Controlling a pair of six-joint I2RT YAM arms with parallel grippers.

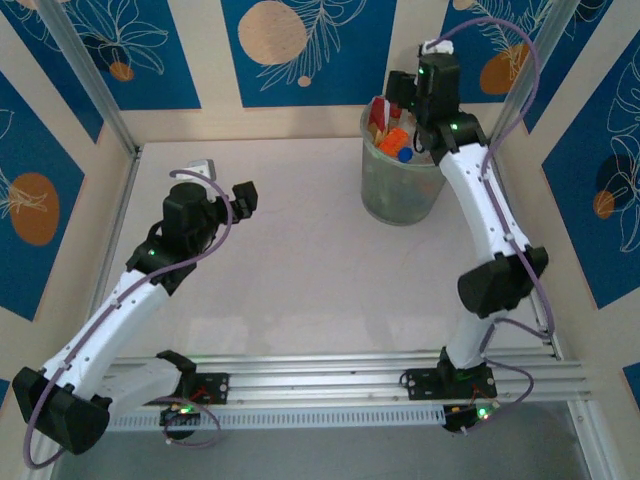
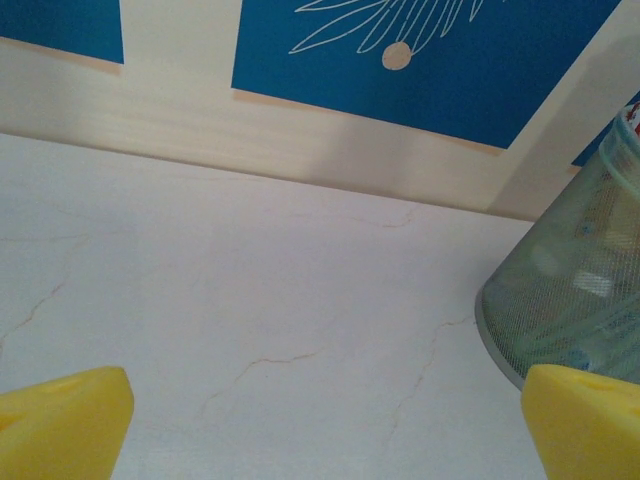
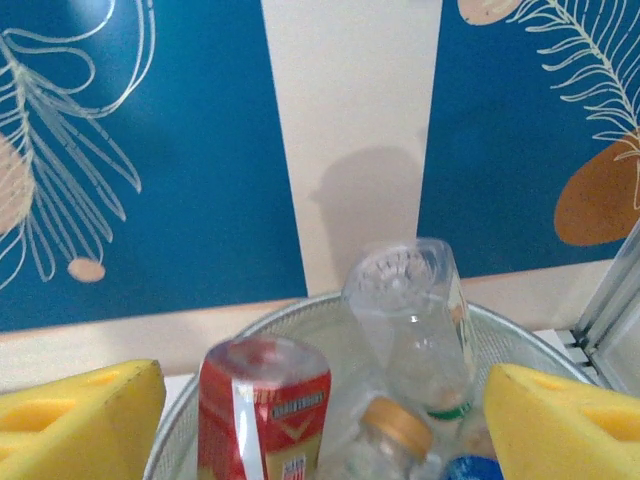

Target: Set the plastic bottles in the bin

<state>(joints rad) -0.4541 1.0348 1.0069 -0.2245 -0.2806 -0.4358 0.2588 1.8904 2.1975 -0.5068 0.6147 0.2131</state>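
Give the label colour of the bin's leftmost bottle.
Red; the bottle shows best in the right wrist view.

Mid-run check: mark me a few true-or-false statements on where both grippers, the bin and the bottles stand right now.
1. The right gripper hangs above the tall round translucent grey-green plastic bin. True.
2. It is shut on a bottle. False: its jaws are open and empty.
3. The bin lies tipped over. False: it stands upright.
4. The bin holds small clear plastic bottles. True.
5. The left gripper is open above the white table. True.
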